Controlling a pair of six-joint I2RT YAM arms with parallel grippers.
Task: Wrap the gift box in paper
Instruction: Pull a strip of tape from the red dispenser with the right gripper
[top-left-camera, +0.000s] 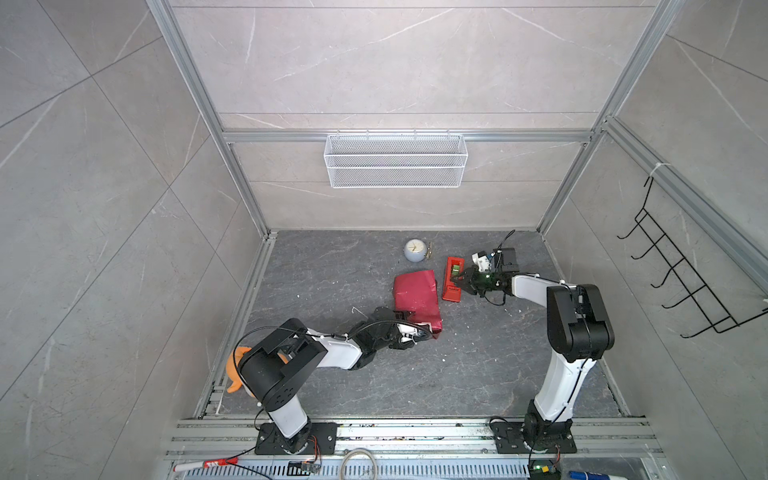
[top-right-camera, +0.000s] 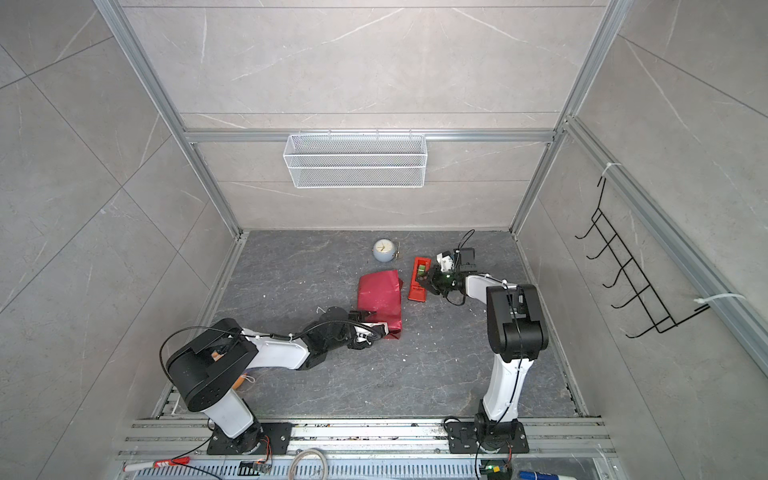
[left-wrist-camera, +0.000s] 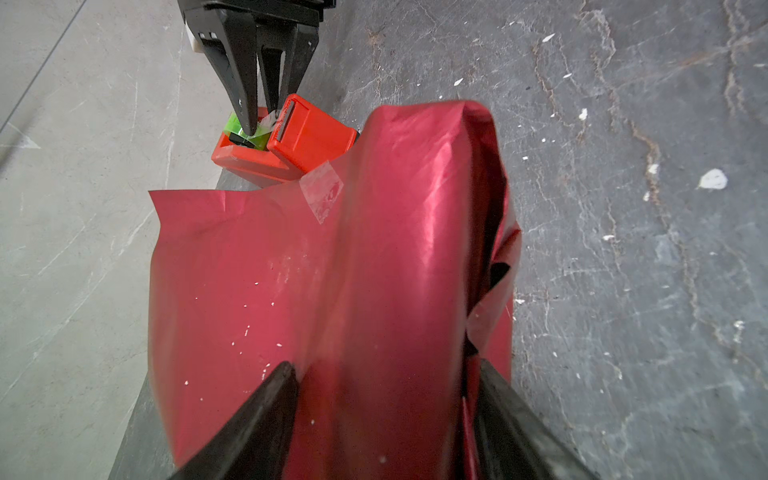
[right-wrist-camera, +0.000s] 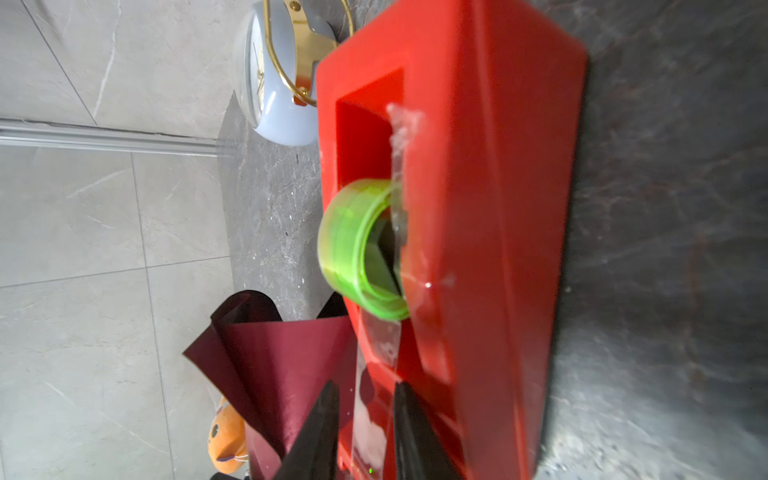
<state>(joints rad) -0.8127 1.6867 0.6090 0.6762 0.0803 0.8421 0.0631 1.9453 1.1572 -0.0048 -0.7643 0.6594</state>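
Note:
The gift box is hidden under the paper (top-left-camera: 417, 299) (top-right-camera: 380, 297), a creased maroon bundle lying mid-table. My left gripper (top-left-camera: 417, 326) (left-wrist-camera: 384, 365) holds the bundle's near end, one finger on each side of a raised fold of paper (left-wrist-camera: 291, 270). A short piece of clear tape (left-wrist-camera: 322, 191) sticks to the paper's right edge. My right gripper (top-left-camera: 459, 280) (right-wrist-camera: 366, 386) is at the red tape dispenser (top-left-camera: 452, 282) (right-wrist-camera: 478, 208), fingers a narrow gap apart around the clear strip coming off the green roll (right-wrist-camera: 353, 245).
A pale blue clock (top-left-camera: 414, 250) stands behind the paper near the back wall. An orange plush toy (top-left-camera: 235, 370) lies by the left arm's base. A white wire basket (top-left-camera: 395, 160) hangs on the back wall and a black hook rack (top-left-camera: 681, 270) on the right wall.

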